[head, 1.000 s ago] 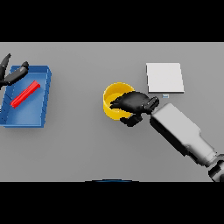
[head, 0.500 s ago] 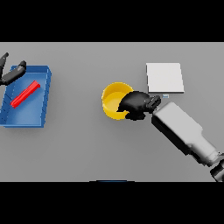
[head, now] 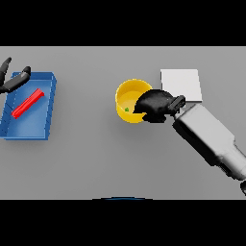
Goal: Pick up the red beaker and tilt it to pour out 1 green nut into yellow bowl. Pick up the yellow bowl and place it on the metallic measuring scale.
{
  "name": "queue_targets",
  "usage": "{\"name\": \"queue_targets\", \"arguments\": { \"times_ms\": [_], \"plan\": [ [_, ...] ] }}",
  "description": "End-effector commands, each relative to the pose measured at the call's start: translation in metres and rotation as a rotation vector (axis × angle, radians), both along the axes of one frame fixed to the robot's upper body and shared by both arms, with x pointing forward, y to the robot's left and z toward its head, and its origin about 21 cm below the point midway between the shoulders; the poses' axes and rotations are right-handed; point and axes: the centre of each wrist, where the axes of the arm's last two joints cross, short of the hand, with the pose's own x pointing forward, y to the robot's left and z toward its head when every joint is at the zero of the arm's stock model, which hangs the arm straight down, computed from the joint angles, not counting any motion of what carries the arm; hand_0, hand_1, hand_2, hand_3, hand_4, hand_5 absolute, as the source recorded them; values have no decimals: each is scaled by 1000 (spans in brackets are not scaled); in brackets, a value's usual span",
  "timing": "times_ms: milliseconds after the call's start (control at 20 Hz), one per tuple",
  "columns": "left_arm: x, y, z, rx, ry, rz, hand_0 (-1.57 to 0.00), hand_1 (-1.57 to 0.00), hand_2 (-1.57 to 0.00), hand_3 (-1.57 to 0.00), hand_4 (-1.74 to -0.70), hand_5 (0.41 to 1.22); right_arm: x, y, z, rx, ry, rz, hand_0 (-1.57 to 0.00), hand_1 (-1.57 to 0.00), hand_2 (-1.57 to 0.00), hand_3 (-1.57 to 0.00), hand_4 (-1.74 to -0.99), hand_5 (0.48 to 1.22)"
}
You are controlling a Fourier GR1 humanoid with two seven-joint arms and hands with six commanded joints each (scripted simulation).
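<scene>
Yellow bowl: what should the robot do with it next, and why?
Probably lift the yellow bowl and carry it toward the scale. The right robot hand grips its rim, a green nut lies inside, and the scale sits just beside it.

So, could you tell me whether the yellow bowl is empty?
Not empty: the yellow bowl holds one green nut, with the right hand at its rim.

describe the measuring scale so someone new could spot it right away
Start at the yellow bowl near the grey table's middle, gripped by the right hand. Just beyond that hand lies the metallic measuring scale, the only flat, pale square plate here.
</scene>
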Motion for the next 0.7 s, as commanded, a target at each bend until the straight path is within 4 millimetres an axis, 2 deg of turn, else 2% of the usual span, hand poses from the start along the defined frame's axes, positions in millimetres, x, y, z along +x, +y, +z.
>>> {"name": "queue_targets", "arguments": {
  "times_ms": [0,250,300,450,550,650],
  "plan": [
    [-2,1,-1,-4,-5,-5,1,1,1,1,-780,702,-1,-5,4,0,-8,-5,-1558,-1558,-1451,-1204,-1736,1218],
    [-3,3,5,-17,-10,0,1,1,1,1,-799,704,-11,-3,16,5,-51,-34,-1567,-1567,-1507,-1179,-1739,1219],
    [-2,4,3,-25,-4,0,1,1,1,1,-800,704,-10,-12,20,4,-58,-65,-1520,-1567,-1520,-1179,-1740,1219],
    [-3,-1,4,-45,-4,5,1,1,1,1,-820,717,-1,-23,33,-1,-113,-129,-1545,-1569,-1487,-1183,-1740,1220],
    [-3,2,8,-47,0,20,1,1,1,1,-831,728,8,-38,39,16,-151,-161,-1554,-1570,-1517,-1166,-1741,1220],
    [-4,0,9,-54,-1,18,1,1,1,1,-837,737,17,-50,39,28,-184,-202,-1560,-1570,-1533,-1156,-1741,1221]
  ]
}}
